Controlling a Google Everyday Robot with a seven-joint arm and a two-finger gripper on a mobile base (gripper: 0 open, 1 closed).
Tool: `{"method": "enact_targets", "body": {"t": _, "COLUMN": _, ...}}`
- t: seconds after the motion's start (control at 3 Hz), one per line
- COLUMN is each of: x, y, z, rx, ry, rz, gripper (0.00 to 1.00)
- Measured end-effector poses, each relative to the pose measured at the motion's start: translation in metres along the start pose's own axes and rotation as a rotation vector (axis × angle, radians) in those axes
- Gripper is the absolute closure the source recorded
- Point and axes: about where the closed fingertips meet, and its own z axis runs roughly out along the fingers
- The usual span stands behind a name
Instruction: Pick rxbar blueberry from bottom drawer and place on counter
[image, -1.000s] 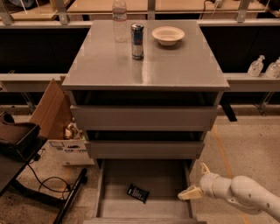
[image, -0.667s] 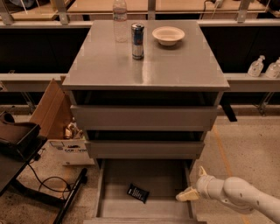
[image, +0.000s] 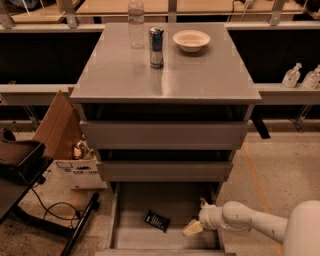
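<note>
The rxbar blueberry, a small dark bar with white lettering, lies flat on the grey floor of the open bottom drawer, near its front middle. My gripper is inside the drawer at its right side, a short way right of the bar and not touching it. Its pale fingers are spread apart and hold nothing. The white arm comes in from the lower right. The counter is the grey top of the cabinet, above the two pulled-out upper drawers.
On the counter stand a silver-blue can, a clear water bottle and a white bowl. A cardboard box and a black stand with cables are on the floor at the left. Spray bottles stand on the right shelf.
My arm has moved left, bringing the gripper further into the drawer and closer to the bar. The bar has not moved.
</note>
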Motion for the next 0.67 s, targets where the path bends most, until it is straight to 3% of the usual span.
{"method": "enact_targets", "body": {"t": 0.33, "x": -0.004, "y": 0.016, "z": 0.076, "rx": -0.075, "ry": 0.026, "rz": -0.071, "gripper": 0.00}}
{"method": "enact_targets", "body": {"t": 0.67, "x": -0.011, "y": 0.026, "z": 0.117, "rx": -0.102, "ry": 0.061, "rz": -0.140, "gripper": 0.00}}
